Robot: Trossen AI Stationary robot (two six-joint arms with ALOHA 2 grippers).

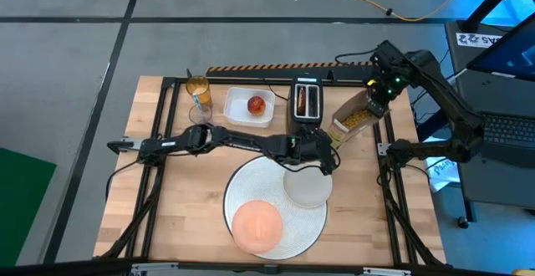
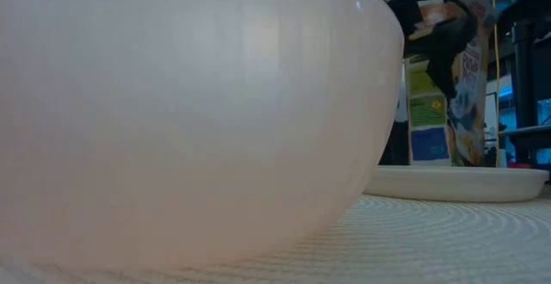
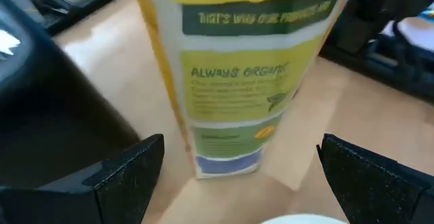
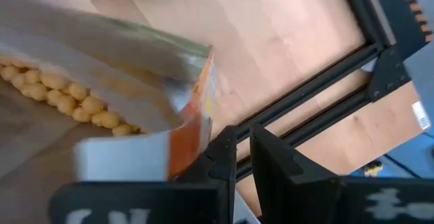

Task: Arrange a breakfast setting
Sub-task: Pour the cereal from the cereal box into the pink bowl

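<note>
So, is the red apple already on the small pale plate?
No, the red apple lies in the white tray; the small pale plate is bare.

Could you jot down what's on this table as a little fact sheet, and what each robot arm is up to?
Placemat: big round white placemat, front centre of the table
Bowl: orange bowl on the placemat, nearest the front
Plate: small pale round plate on the placemat's far right edge
Cereal: open cereal box, tilted, yellow cereal puffs inside
Apple: red apple in the white tray
Toaster: black toaster at the back
Left gripper: open, by the box's base
Right gripper: shut on the box's top edge
</note>
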